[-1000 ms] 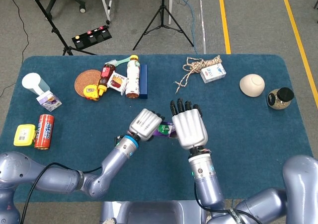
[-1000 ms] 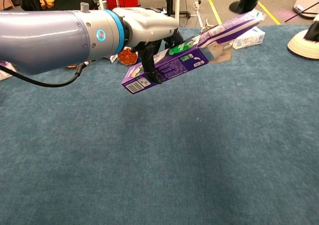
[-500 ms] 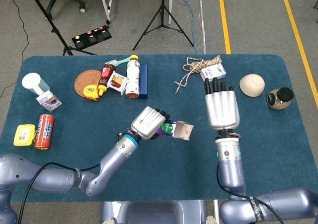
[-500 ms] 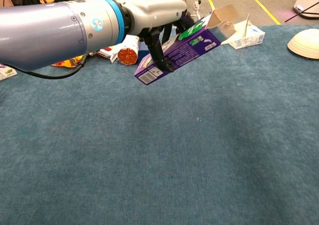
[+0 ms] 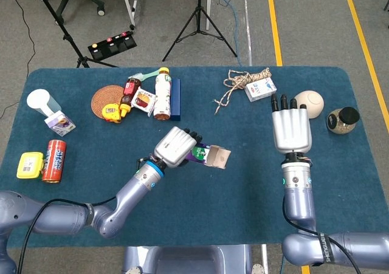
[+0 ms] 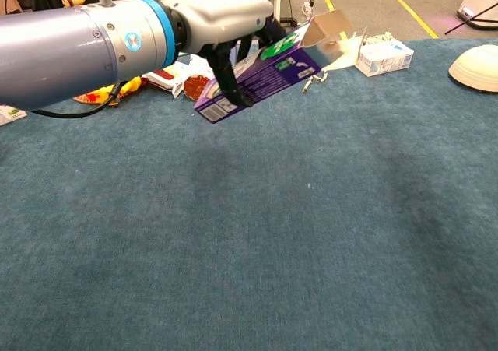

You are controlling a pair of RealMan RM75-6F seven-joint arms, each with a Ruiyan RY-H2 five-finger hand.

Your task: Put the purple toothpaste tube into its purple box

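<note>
Since half a second ago the right hand (image 5: 292, 130) has drawn further away to the right and now hovers near the cream bowl, while the left hand has shifted slightly left with the box.

On the far left of the blue cloth-covered surface (image 5: 200, 207) lie a yellow case (image 5: 30, 164) and a red can (image 5: 54, 160) side by side, with a white cup (image 5: 40, 101) and a small purple-and-white carton (image 5: 60, 124) behind them. Further right sits a cluster: a round woven coaster (image 5: 107, 99), a brown sauce bottle (image 5: 129, 90), a white drink bottle (image 5: 161, 93) and a dark blue flat box (image 5: 175, 98).

Near the middle, the left hand (image 5: 175, 146) grips the long purple cardboard box (image 6: 261, 75), fingers curled around it, holding it tilted above the surface with its open flap end (image 5: 218, 157) raised and pointing right. The purple toothpaste tube cannot be made out in either view.

Right of centre lie a coil of tan rope (image 5: 240, 82) and, touching it, a small white-and-blue carton (image 5: 261, 89). The right hand holds nothing, fingers straight and slightly apart. Just beyond its fingertips sits the cream bowl (image 5: 311, 100), and at the far right a dark-lidded jar (image 5: 343, 119).
</note>
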